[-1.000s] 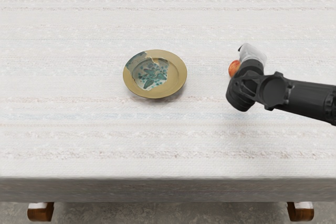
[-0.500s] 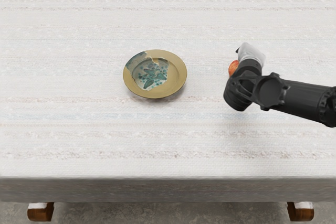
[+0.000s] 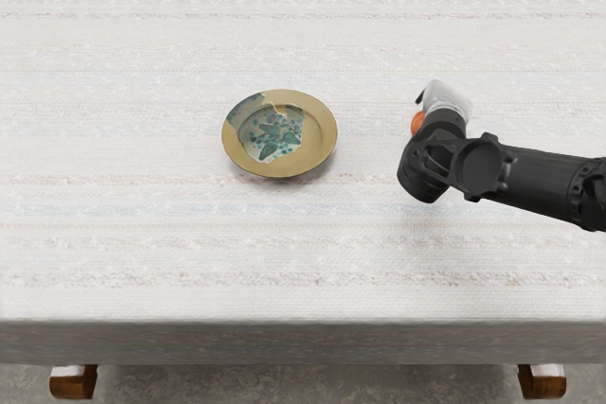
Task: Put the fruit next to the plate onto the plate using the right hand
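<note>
Right hand [image 3: 438, 109] at the fruit [image 3: 417, 121], beside the plate [image 3: 325, 130]
Its fingers seem clenched round the orange-red fruit, mostly hidden behind the hand, well right of the gold, teal-patterned plate on the table [image 3: 142, 234].

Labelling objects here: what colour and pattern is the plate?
The plate has a gold rim and a mottled teal-and-white centre; head view.

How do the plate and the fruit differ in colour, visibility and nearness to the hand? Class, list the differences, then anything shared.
The plate is gold with a blue-green pattern; the fruit is orange-red. The plate shows whole; the fruit is mostly hidden by the right hand. The plate lies apart from that hand; the fruit is right at it. Both show against the pale table.
</note>
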Available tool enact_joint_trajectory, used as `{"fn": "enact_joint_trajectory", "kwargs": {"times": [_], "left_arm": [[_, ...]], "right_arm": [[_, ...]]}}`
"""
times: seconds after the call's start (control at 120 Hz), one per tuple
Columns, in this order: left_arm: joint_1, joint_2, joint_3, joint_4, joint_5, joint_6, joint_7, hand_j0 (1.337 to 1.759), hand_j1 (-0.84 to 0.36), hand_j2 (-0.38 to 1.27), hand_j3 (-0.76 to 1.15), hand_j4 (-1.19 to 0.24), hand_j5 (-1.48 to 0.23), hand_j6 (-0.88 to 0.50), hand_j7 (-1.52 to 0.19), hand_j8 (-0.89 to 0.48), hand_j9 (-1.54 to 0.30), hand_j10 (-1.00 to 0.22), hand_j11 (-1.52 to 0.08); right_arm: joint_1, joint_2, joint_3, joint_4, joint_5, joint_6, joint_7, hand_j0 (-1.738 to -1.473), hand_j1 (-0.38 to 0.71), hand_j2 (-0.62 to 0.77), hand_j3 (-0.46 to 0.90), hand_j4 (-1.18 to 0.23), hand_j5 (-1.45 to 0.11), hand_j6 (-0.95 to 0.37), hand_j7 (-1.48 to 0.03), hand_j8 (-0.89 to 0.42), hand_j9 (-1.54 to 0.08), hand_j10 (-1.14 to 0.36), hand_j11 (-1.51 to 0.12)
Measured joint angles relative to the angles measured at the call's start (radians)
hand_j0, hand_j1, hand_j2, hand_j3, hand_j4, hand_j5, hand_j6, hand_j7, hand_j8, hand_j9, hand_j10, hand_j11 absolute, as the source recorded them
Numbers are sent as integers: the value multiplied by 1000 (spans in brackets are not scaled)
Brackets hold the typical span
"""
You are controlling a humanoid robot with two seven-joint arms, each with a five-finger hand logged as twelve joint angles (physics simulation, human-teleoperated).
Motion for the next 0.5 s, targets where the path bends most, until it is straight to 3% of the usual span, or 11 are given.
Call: {"fn": "enact_joint_trajectory", "kwargs": {"times": [0.108,0.208,0.392,0.5], "left_arm": [[0,0,-1,0,0,0,0,1658,69,47,0,-234,-304,-234,-304,-234,-304,-234,-304],[0,0,0,0,0,0,0,1658,69,47,0,-234,-304,-234,-304,-234,-304,-234,-304],[0,0,0,0,0,0,0,1658,69,47,0,-234,-304,-234,-304,-234,-304,-234,-304],[0,0,0,0,0,0,0,1658,69,47,0,-234,-304,-234,-304,-234,-304,-234,-304]], "right_arm": [[-5,0,11,-7,12,19,-1,-1656,277,-37,0,-540,-641,-359,-668,-338,-675,-523,-674],[-7,0,22,-12,22,30,-1,-1653,347,113,-1,-612,-703,-297,-746,-288,-751,-552,-753],[-4,-3,56,-11,34,46,0,-1652,316,247,0,-689,-790,-412,-842,-389,-833,-644,-836],[2,-11,72,-9,42,51,0,-1653,284,228,1,-683,-855,-427,-870,-387,-881,-647,-882]]}}
